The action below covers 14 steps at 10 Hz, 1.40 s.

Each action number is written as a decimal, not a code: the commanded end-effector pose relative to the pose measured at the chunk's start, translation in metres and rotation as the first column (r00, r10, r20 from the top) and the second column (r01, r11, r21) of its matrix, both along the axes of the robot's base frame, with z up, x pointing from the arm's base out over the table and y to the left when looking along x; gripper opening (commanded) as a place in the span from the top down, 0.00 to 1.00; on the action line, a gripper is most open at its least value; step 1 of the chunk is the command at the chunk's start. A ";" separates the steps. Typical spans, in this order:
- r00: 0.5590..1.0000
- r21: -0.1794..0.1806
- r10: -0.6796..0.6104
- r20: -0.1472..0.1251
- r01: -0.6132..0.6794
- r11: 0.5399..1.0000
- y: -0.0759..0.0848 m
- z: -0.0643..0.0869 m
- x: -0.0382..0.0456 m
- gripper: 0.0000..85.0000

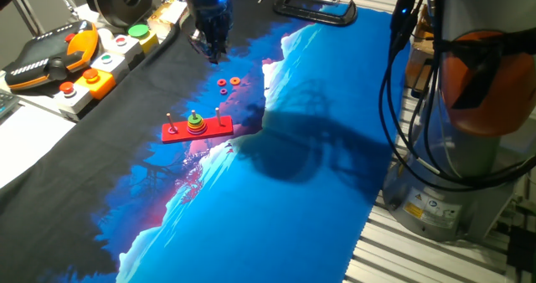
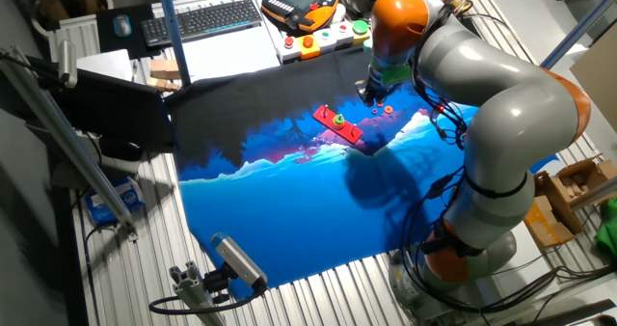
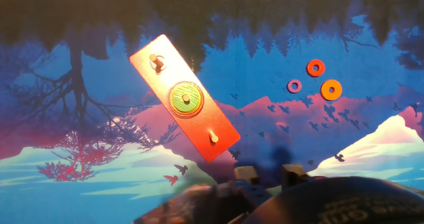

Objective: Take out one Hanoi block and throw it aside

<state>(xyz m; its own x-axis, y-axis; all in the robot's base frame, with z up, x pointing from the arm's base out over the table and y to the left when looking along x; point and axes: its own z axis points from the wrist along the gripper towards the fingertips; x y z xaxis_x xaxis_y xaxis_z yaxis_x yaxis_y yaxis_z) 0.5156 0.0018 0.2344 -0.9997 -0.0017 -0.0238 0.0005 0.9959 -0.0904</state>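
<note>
We count one stack of rings, green on top, on the middle of three pegs of the red base (image 3: 185, 109); three small rings (image 3: 316, 67) lie loose; our hand (image 1: 211, 50) hovers, fingers slightly spread

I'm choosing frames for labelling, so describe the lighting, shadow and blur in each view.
One fixed view: dim, a big dark arm shadow on the blue mat, a blue glow above the tool. The other fixed view: brighter and even, shadow under the arm. Hand view: board and green ring sharp, the tool blurred.
</note>
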 end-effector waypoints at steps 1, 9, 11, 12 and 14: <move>1.000 0.000 -0.001 0.001 0.001 1.000 0.001 -0.001 -0.0001 0.99; 0.997 0.035 0.073 -0.003 -0.073 0.997 0.011 -0.022 0.0126 0.99; 0.996 0.040 0.083 -0.006 -0.083 0.996 0.015 -0.032 0.0176 0.99; 0.994 0.010 0.105 -0.006 -0.105 0.994 0.018 -0.037 0.0193 0.99; 0.993 -0.008 0.118 -0.013 -0.118 0.993 0.025 -0.047 0.0203 0.99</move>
